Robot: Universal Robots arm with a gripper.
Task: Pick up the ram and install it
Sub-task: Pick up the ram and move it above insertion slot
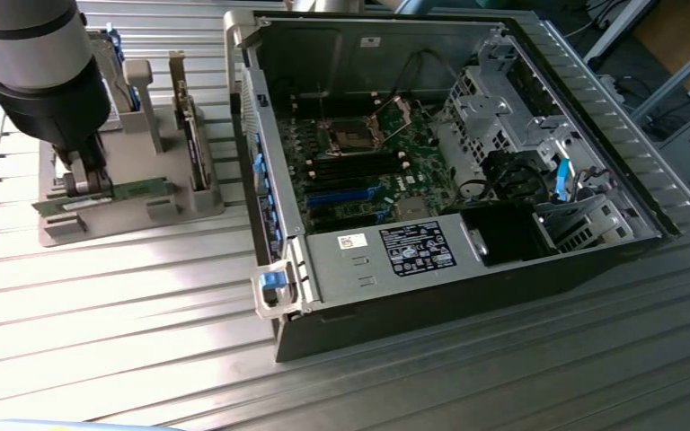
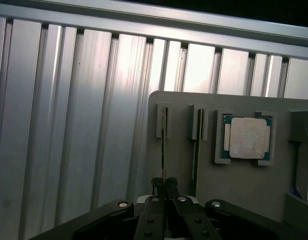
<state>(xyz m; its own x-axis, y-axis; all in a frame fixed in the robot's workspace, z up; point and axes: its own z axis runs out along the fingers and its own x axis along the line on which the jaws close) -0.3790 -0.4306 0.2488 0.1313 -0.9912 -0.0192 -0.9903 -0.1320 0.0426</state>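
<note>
Pincer (image 2: 164, 184): black, fingers drawn almost fully together, nipping the thin top edge of the ram (image 2: 163, 150). Ram: narrow green stick, seen edge-on from the wrist view, held on edge at its slot in the holder (image 2: 243, 195); whether it has lifted clear of the slot cannot be told. Second stick (image 2: 195, 145): same kind, on edge in the neighbouring slot, just beside the ram, untouched. Processor (image 2: 248, 137): square, pale lid, green border, seated flat in a recess of the holder beyond the sticks. Holder: grey block resting on the desk (image 2: 84, 125), at the exterior view's left, also carrying an upright card (image 1: 191, 126). Desk: ribbed aluminium. Arm (image 1: 33, 54): grey and black, standing over the holder. Case (image 1: 345, 269): open, lying on its side at the exterior view's right, well apart from the ram. Motherboard (image 1: 363, 162): green, inside the case.
</note>
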